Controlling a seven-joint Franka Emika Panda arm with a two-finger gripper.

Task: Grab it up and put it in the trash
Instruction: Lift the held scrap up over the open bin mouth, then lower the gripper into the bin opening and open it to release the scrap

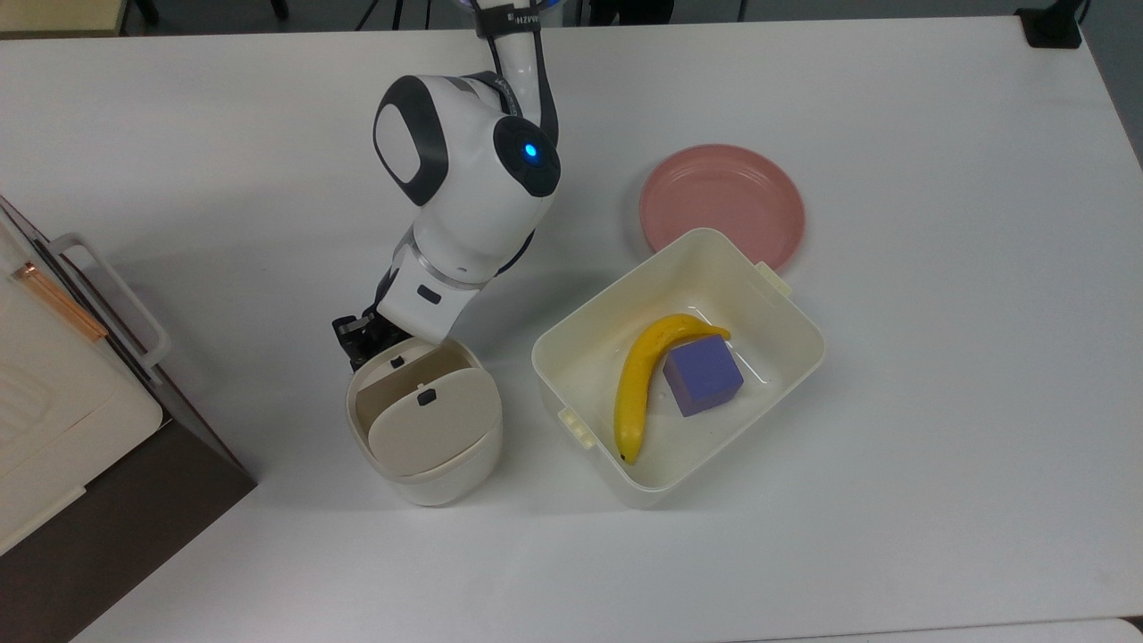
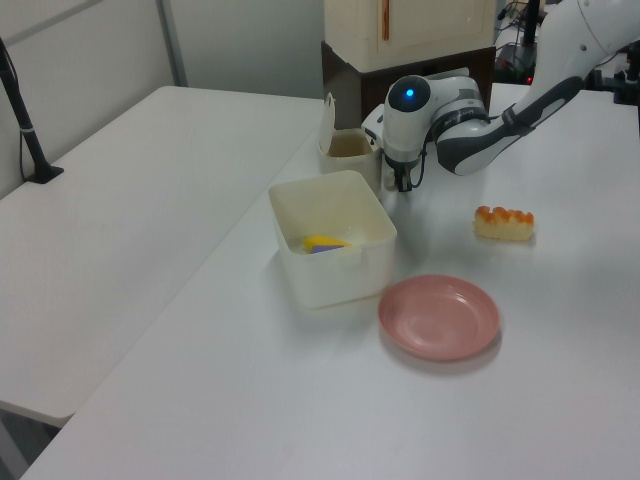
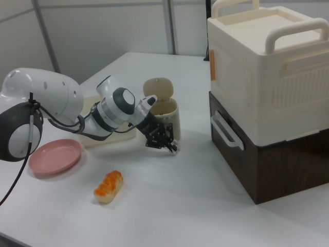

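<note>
In the right view, nearest on the white surface (image 3: 169, 211) lies an orange-topped bread piece (image 3: 108, 186), alone and well apart from the rest. Behind it, toward the right view's left, sits a pink plate (image 3: 54, 156) with nothing on it.

Further back, the white arm reaches in from the right view's left and angles downward. Its black gripper (image 3: 168, 145) hangs low over the surface, just beside the outer wall of the small round trash bin (image 3: 168, 122). The gripper is clenched, and the little white paper ball is in it, at the fingertips. The bin's flap lid (image 3: 157, 87) stands tipped up, so the tan inside is open.

In the top view the gripper (image 1: 354, 339) is at the bin's rim on the top view's upper left, outside the opening and half hidden under the wrist. Toward the top view's right, near the bin but not touching it, is a cream rectangular tub (image 1: 571, 353). It holds a banana (image 1: 636, 388) with a purple cube (image 1: 704, 375) pressed against it.

At the right side of the right view, a cream handled crate (image 3: 257, 67) sits on a dark brown cabinet (image 3: 288, 167).
</note>
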